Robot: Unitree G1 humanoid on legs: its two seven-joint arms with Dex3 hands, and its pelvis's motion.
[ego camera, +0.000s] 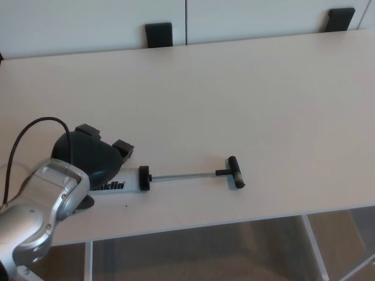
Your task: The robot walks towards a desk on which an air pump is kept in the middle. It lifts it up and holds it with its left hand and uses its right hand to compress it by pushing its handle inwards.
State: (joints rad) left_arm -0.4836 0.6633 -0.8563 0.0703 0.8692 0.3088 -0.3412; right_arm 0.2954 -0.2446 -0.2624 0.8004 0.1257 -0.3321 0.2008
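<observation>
Desk point(263, 99) open (pump handle point(236, 171) reachable from right).

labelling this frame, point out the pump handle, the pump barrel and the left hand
pump handle point(236, 172), head view, middle of the black T-bar
pump barrel point(120, 182), head view, white lettered side
left hand point(88, 157), head view, black back of the hand

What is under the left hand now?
The left hand covers the left end of the pump lying on the desk. The white barrel shows beside it; the covered end cannot be seen.
</observation>
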